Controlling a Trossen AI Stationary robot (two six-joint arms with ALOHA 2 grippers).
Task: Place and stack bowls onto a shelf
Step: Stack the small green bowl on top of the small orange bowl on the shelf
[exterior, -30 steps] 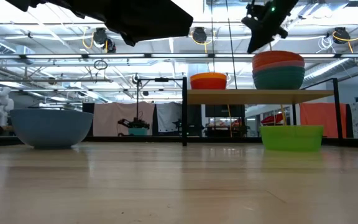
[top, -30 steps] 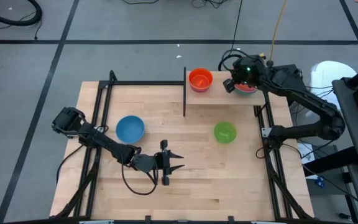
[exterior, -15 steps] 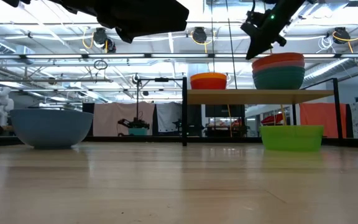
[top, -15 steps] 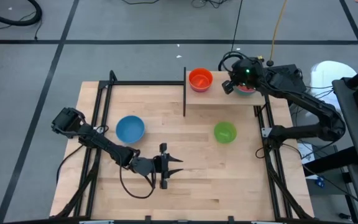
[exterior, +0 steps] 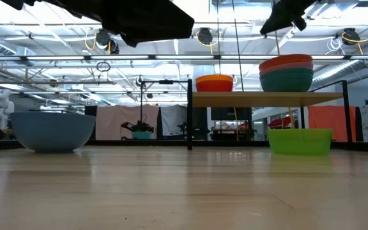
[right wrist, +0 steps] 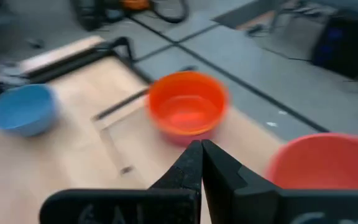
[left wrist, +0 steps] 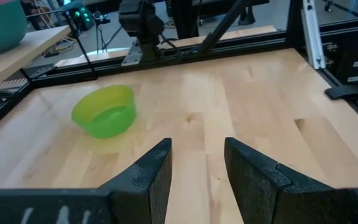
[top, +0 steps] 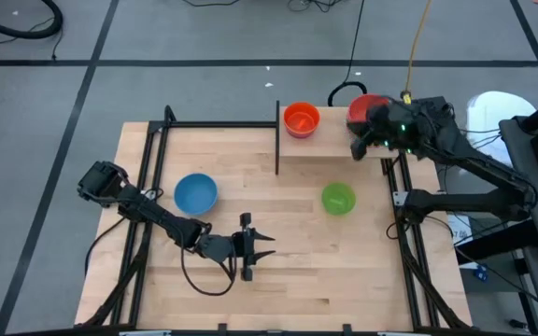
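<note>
1. I see my right end effector [top: 359, 147] with its fingers [right wrist: 194, 163] pressed together, gripping nothing, raised above the right part of the shelf [top: 330, 140] just near of the bowl stack.
2. My left end effector [top: 265, 245] hangs over the near middle of the tabletop [top: 278, 280] with a narrow gap between its fingers [left wrist: 154, 174]. It holds nothing and touches nothing.
3. The left end effector points to the right across the tabletop, to the near side of the lime green bowl [left wrist: 104, 111].
4. The shelf sits at the far right of the tabletop, its long axis running left to right. Its thin dark upright panel [top: 277, 138] stands at the left short end.
5. On the shelf, the orange bowl [top: 301, 119] sits at the left end, just beside the panel, mouth up.
6. At the shelf's right end I read a nested stack [exterior: 286, 71] in the low view: a teal bowl [exterior: 286, 81] at the bottom, a pink rim above it, and a red bowl [top: 367, 108] on top, all mouth up.
7. The lime green bowl rests upright on the tabletop, near of the shelf's right half.
8. The blue bowl [top: 195, 193] rests upright on the left side of the tabletop, well apart from the shelf.
</note>
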